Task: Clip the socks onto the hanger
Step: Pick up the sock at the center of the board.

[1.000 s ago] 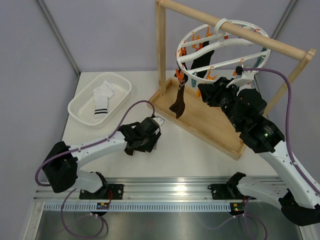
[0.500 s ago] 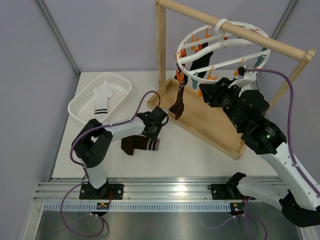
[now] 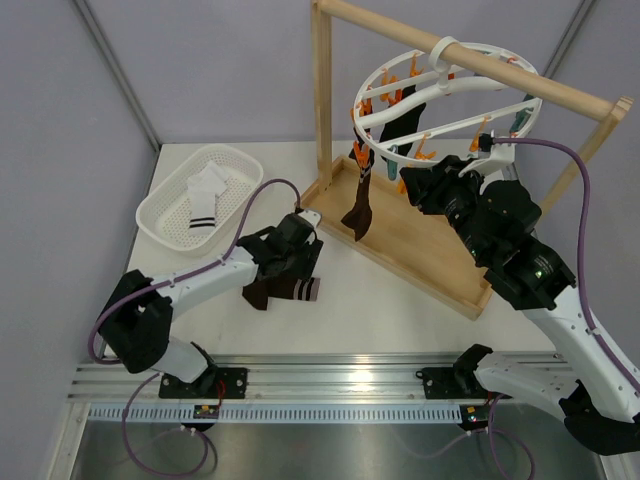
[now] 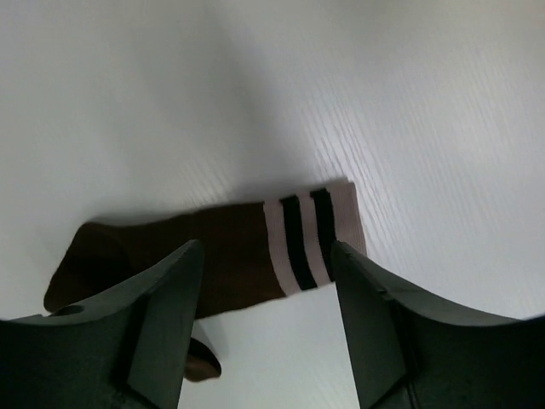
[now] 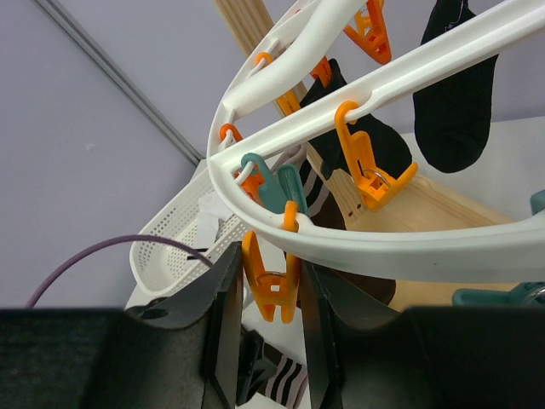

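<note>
Left arm: left gripper (image 4: 264, 245) hangs over the white table (image 4: 409, 102), jaws standing well apart and holding nothing. Both fingers (image 4: 166, 315) are clear of the fabric.

Brown sock (image 4: 223, 256) lies flat on the table directly under the gap between those fingers. Its body runs crosswise to them. The pale cuff (image 4: 311, 230) with two black stripes sits beside the right-hand finger as the wrist camera sees it, and the toe end passes behind the left-hand finger. In the top view this sock is near the front of the table, to the left of the wooden stand (image 3: 420, 250).

Right arm: right gripper (image 5: 268, 260) is raised at the lower rim of the hanger (image 5: 358, 243), the white ring hung on the stand's top bar. One orange clip (image 5: 271, 285) dangles from that rim. The two fingers (image 5: 223, 324) sit on either side of it with no gap visible, so the jaws read as closed on the clip (whether the clip's own mouth is squeezed open, cannot tell). A teal clip (image 5: 264, 175) hangs just above and behind it.

Other socks: a black sock (image 5: 456, 94) is already pegged on the hanger, and a dark brown sock (image 3: 358, 205) hangs from its left side. White striped socks (image 3: 205, 195) lie in the mesh basket (image 3: 160, 225), well apart from both grippers.
</note>
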`<act>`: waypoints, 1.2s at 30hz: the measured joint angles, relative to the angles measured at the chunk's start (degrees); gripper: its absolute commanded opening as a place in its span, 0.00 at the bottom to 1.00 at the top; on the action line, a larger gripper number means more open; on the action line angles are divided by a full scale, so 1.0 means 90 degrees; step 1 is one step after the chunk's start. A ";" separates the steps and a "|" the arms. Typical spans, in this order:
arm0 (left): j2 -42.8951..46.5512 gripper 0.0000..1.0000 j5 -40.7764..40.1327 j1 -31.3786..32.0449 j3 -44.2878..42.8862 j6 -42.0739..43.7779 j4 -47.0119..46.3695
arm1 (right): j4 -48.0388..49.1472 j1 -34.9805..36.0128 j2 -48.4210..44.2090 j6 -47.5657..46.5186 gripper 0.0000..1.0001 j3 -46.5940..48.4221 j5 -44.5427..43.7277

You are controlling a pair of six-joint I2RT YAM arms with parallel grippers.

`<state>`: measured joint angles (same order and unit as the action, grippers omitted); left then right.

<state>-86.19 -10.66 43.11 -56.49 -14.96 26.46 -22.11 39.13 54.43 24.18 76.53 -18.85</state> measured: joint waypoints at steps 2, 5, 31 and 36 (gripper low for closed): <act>0.0510 0.71 0.0017 0.0165 0.0478 -0.0134 -0.0124 | 0.0000 0.0000 0.0005 0.0000 0.00 0.0000 0.0002; 0.0736 0.73 0.0022 0.0464 0.1027 -0.0257 -0.0284 | 0.0002 0.0000 0.0027 0.0002 0.00 0.0000 0.0005; -0.0954 0.19 0.0114 0.1188 0.0498 0.0330 -0.0731 | -0.0029 0.0000 0.0119 0.0002 0.00 0.0049 0.0002; -0.1124 0.00 0.0080 0.1205 0.0342 0.0362 -0.0738 | -0.0029 0.0000 0.0119 0.0002 0.00 0.0046 0.0002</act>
<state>-96.31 -9.93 53.95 -53.41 -11.70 19.81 -22.37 39.13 55.51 24.21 76.95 -18.83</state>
